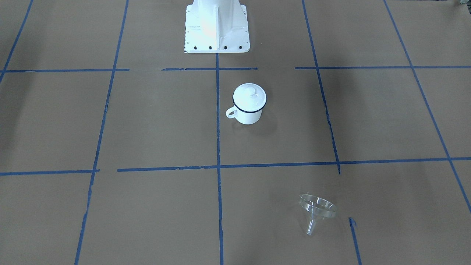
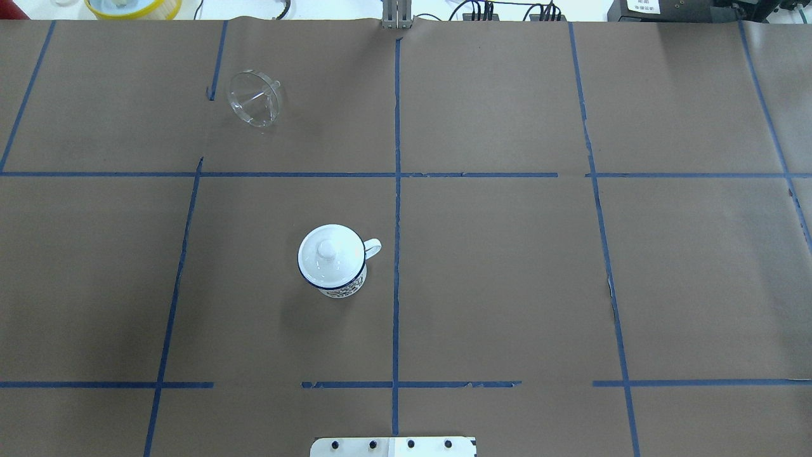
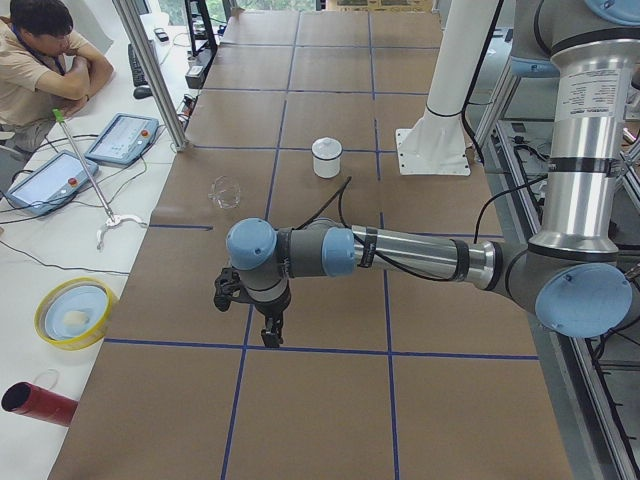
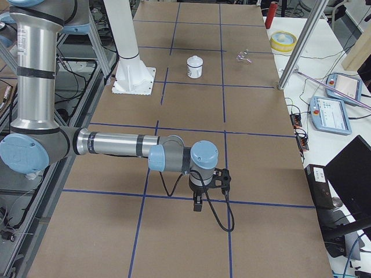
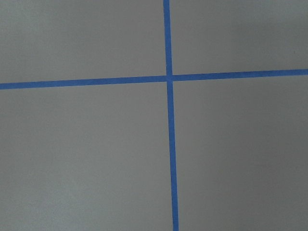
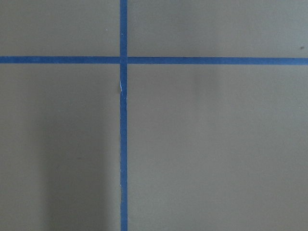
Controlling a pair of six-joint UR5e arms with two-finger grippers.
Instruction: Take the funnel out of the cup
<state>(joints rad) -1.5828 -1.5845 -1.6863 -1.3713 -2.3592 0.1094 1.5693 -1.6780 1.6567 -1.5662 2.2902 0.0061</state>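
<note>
The clear funnel lies on its side on the brown table, far from the cup, its stem toward the operators' side; it also shows in the overhead view. The white cup with a dark blue rim stands upright near the table's middle, with a white knobbed lid on top. My left gripper and right gripper hang well above bare table at opposite ends, far from both things. They show only in the side views, and both are open.
A white post stands behind the cup. Blue tape lines cross the brown table. A yellow-rimmed bowl, a red tube and control tablets lie on the side bench, where a person sits.
</note>
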